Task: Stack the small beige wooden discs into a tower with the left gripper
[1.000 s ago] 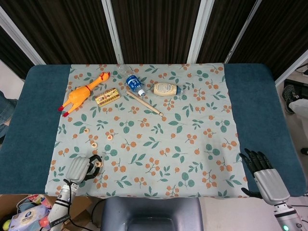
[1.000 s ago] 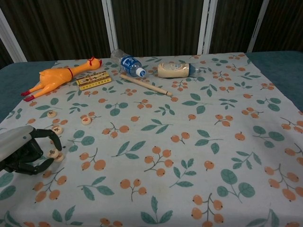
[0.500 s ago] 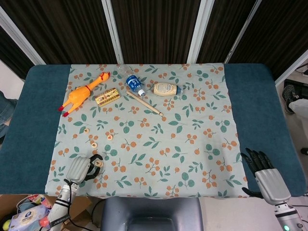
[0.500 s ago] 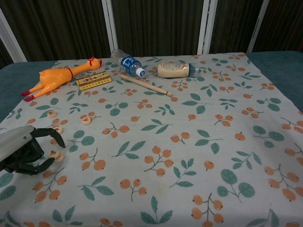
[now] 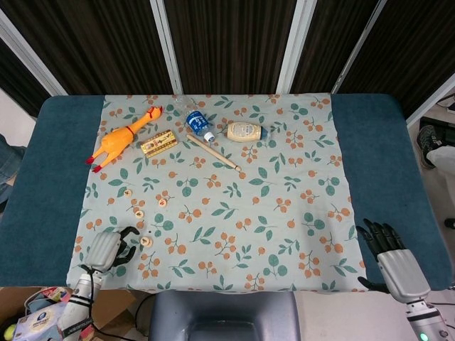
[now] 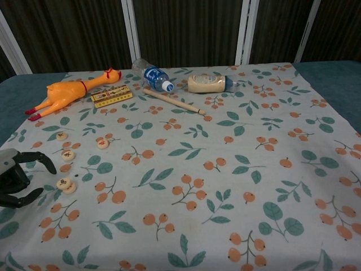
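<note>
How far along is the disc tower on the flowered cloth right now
Barely begun. Done: in the chest view two discs lie together near the left hand, apparently overlapping rather than squarely stacked. In hand: nothing; the left hand is open beside them, touching neither, and the right hand idles off the cloth. Left: three more discs lie singly farther back, around the nearest one, and still need adding.
</note>
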Robot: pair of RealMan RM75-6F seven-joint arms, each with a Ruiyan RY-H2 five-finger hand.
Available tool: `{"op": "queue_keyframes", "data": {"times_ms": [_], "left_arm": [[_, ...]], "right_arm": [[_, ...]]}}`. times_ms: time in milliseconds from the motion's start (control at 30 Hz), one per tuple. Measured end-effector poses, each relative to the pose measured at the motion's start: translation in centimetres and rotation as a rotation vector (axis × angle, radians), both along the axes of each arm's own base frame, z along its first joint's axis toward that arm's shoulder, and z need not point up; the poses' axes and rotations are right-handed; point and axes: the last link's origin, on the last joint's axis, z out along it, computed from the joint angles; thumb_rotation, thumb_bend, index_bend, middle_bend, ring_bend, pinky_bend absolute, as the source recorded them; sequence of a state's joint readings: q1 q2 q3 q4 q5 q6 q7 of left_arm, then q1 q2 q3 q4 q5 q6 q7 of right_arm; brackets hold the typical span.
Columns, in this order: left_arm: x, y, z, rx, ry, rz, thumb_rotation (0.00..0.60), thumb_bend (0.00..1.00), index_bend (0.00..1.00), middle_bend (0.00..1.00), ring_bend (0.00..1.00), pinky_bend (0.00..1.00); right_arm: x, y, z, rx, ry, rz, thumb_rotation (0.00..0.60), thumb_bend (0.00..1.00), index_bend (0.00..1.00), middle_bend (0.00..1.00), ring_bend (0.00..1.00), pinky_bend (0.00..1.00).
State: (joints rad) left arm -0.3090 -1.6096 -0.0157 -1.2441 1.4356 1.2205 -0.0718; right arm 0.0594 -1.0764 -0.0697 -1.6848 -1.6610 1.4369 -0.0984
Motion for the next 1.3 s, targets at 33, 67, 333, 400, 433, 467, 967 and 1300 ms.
{"op": "queue_keyframes", "data": {"times_ms": [33,67,333,400,433,467,967,1300], "left_arm": [[-0.2,-0.2,0.0,-0.006,0.002,0.006,0.600,0.42,0.37,1.00,1.00,1.00],[-0.4,-0.4,0.0,-0.016,0.003,0.012,0.600,0.42,0.37,1.00,1.00,1.00],[-0.5,-1.0,-0.5,-0.046,0.006,0.002,0.600,0.42,0.37,1.00,1.00,1.00],[-0.3,-1.1,-0.6,-0.045,0.002,-0.004,0.600,0.42,0.37,1.00,1.00,1.00],[-0.2,-1.1,-0.6,-0.044,0.001,-0.007,0.600,0.42,0.37,1.00,1.00,1.00],[-0.1,-1.1,-0.6,-0.044,0.001,-0.009,0.600,0.42,0.37,1.00,1.00,1.00],[0.3,-1.3,-0.6,-0.047,-0.003,-0.022,0.600,0.42,0.37,1.00,1.00,1.00],[0.4,-0.6,0.5,0.003,-0.013,-0.024,0.600,0.42,0.37,1.00,1.00,1.00]], "right_arm": [[0.0,0.0,0.0,-0.003,-0.001,0.000,0.600,0.18,0.00,0.00,0.00,0.03],[0.0,0.0,0.1,-0.006,-0.001,0.000,0.600,0.18,0.00,0.00,0.00,0.03],[0.1,0.2,0.1,-0.006,-0.004,0.004,0.600,0.18,0.00,0.00,0.00,0.03],[0.0,0.2,0.2,-0.006,-0.005,0.004,0.600,0.18,0.00,0.00,0.00,0.03],[0.0,0.2,0.2,-0.006,-0.005,0.004,0.600,0.18,0.00,0.00,0.00,0.03],[0.0,0.1,0.2,-0.006,-0.006,0.004,0.600,0.18,0.00,0.00,0.00,0.03],[0.0,0.1,0.1,-0.004,-0.003,0.002,0.600,0.18,0.00,0.00,0.00,0.03],[0.0,0.0,0.2,-0.007,-0.006,-0.002,0.600,0.18,0.00,0.00,0.00,0.03]]}}
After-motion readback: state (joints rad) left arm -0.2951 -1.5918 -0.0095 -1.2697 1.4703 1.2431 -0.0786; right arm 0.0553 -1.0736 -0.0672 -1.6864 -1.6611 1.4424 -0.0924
